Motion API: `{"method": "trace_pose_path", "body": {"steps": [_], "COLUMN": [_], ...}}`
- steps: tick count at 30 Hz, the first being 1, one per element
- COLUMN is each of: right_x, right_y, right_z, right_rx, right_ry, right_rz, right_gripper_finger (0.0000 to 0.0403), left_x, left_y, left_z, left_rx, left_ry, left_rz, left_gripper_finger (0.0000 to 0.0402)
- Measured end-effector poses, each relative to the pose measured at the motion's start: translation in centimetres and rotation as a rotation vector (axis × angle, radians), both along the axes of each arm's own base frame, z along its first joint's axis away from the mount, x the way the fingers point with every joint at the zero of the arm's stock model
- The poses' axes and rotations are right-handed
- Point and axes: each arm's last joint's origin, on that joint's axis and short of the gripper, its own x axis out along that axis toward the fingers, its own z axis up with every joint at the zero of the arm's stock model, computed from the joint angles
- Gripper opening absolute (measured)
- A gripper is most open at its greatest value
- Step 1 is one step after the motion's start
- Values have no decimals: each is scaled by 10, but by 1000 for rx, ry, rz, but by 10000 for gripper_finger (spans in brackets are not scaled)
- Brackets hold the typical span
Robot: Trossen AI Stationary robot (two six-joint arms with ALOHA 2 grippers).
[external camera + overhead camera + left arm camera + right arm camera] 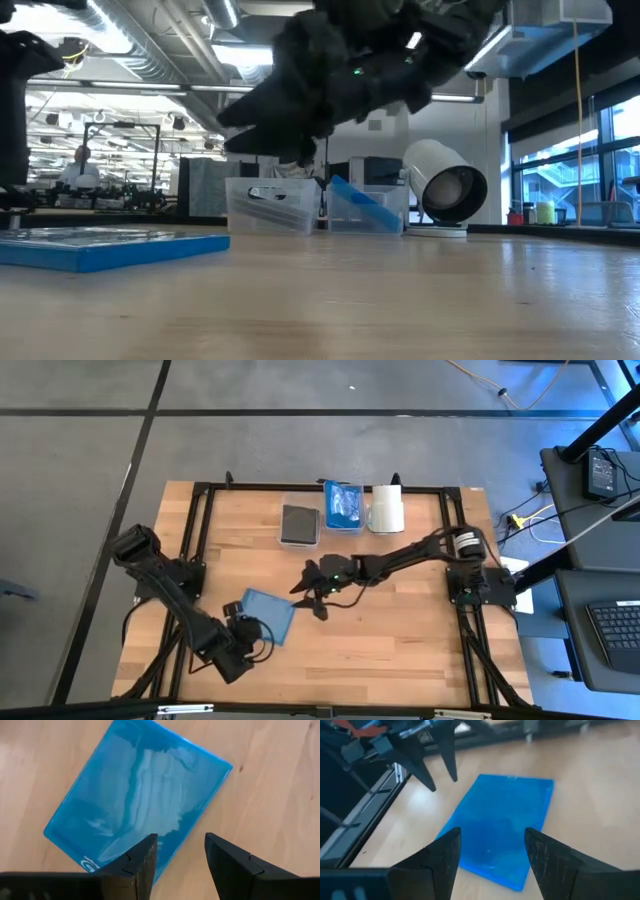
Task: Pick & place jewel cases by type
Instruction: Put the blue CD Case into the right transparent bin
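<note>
One translucent blue jewel case (268, 615) lies flat on the pale wood-grain table (400, 630), toward the left front. It is a thin, glossy, square-cornered slab; its lid reflects the ceiling lights in the left wrist view (137, 800) and looks evenly matte blue in the right wrist view (505, 822).

The left gripper (250, 628) sits just beside the case's near edge. Its two dark, blunt, wedge-shaped fingers (142, 862) stand apart with bare wood visible between them; one fingertip overlaps the case's edge in the picture, and nothing is held.

The right gripper (312, 598) hovers off the table just beside the case's far edge, as the low view (300, 90) confirms. Its fingers (442, 855) are spread wide and empty.

At the table's back edge stand two clear, thin-walled rectangular plastic bins. The left bin (300, 525) contains dark grey cases, seen as a flat dark square from above. The right bin (345, 507) contains blue cases leaning tilted inside. Just beside it stands a white cylindrical housing (387, 510) with an open end, tilted on a small round base.
</note>
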Motion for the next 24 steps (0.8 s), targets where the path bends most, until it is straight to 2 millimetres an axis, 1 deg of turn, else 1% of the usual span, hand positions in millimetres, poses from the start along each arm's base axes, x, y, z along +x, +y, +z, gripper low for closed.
{"method": "trace_pose_path", "body": {"steps": [6, 11, 20, 22, 24], "right_x": [25, 39, 42, 41, 42], "right_y": [0, -6, -17, -17, -17], "right_z": [-15, -27, -44, -46, -45], "right_rx": [21, 39, 48, 44, 43], "right_ry": [80, 154, 207, 219, 212], "right_rz": [9, -20, -77, -77, -76], "right_gripper_finger": [223, 223, 223, 223, 223], "left_x": [2, 2, 4, 4, 4], "left_y": [-5, -5, -8, -8, -9], "left_z": [-21, -34, -49, -54, -54], "left_rx": [97, 160, 204, 200, 190], "left_ry": [83, 147, 183, 203, 212], "left_rz": [-84, -116, -119, -111, -113], "left_gripper_finger": [164, 161, 162, 161, 162]}}
